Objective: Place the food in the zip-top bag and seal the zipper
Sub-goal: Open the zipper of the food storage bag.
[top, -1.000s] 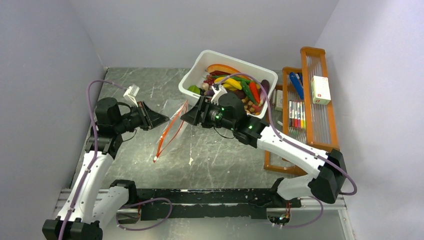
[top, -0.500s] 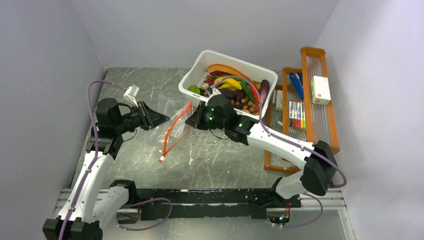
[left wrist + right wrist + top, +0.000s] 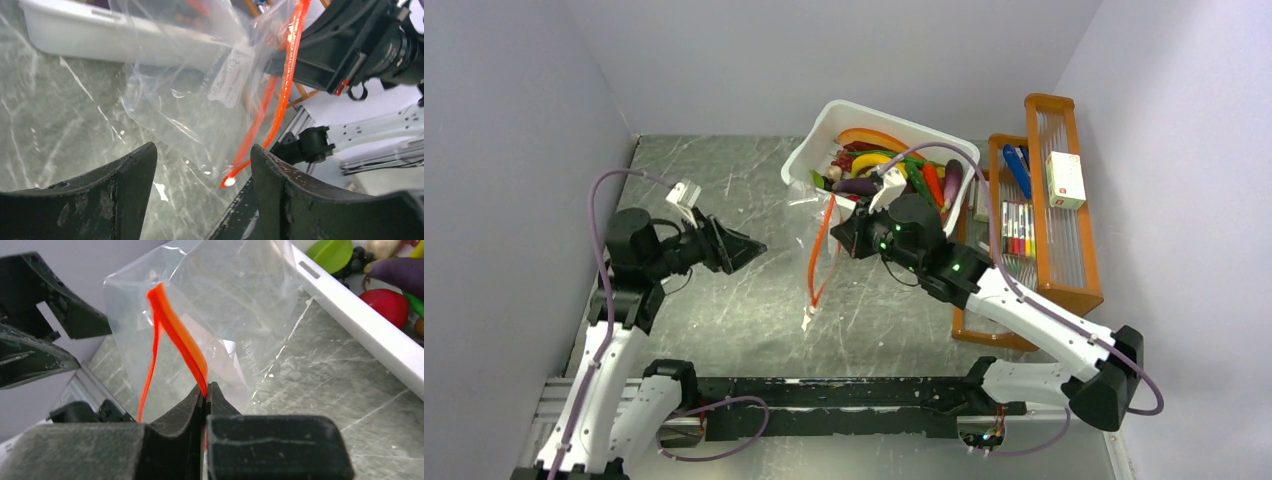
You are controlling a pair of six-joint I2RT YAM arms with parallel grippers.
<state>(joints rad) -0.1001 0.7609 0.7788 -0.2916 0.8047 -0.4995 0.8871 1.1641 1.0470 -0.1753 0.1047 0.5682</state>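
The right tool (image 3: 205, 390) is clamped on the zipper (image 3: 176, 335), so the zip-top bag (image 3: 235, 310) hangs from it just in front of the white tub (image 3: 816, 132) at the worktop's (image 3: 724, 310) far edge. The food (image 3: 894, 170) sits in that tub. The strip's long axis runs from far edge to near edge. Of the 2 arms, only the left tool (image 3: 200, 157) is free — jaws wide, empty — and it faces the bag from the left, so spreading the mouth likely falls to it.
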